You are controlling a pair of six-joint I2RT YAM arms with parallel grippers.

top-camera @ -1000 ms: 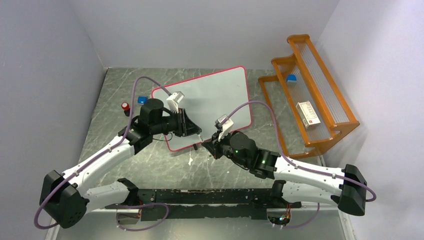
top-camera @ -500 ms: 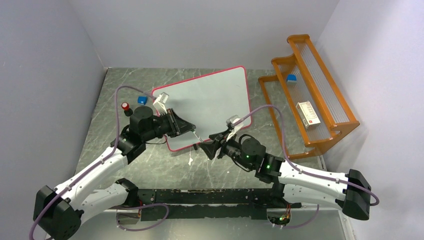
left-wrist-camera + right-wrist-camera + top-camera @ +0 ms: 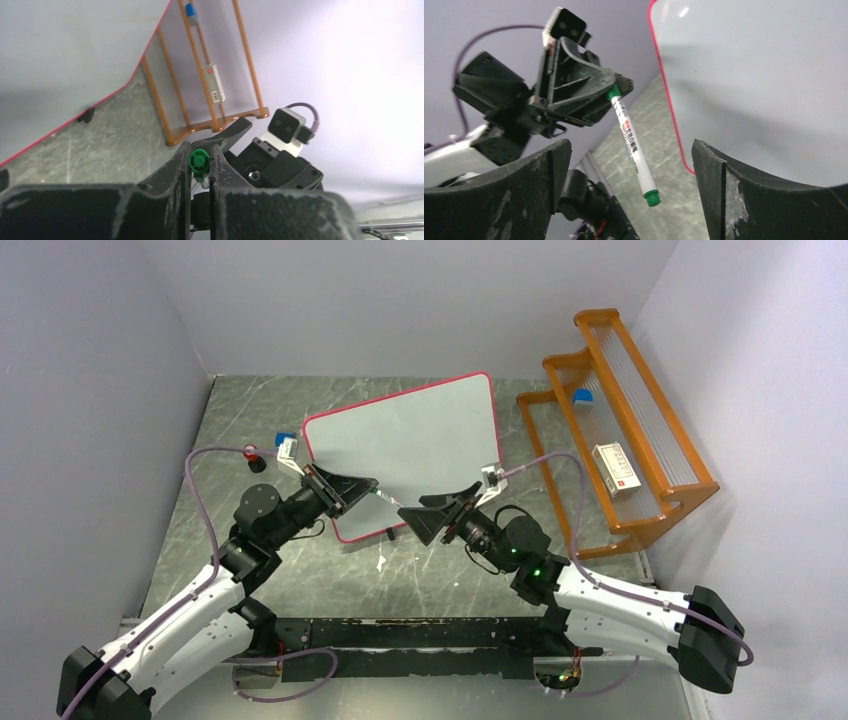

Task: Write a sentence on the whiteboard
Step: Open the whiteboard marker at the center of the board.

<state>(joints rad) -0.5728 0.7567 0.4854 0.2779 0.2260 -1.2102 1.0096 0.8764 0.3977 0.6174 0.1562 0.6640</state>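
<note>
The whiteboard [image 3: 410,445] stands tilted on the table [image 3: 190,530], at 12 o'clock from the arms. Part of its 9 o'clock edge is hidden under the left gripper [image 3: 368,484], which is clamped on one green end of a marker [image 3: 633,145] that hangs slanted. The right gripper [image 3: 412,515] faces it from 3 o'clock, fingers wide apart. An orange rack [image 3: 640,430] stands at the board's 3 o'clock.

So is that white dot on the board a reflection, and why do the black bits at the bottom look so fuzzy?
Right wrist view: probably lamp glare on the whiteboard, which shades greyer lower down; the jaws sit too near the lens to focus, while the marker is crisp. Left wrist view: jaws blurred likewise. Top view: even light, soft shadows.
</note>
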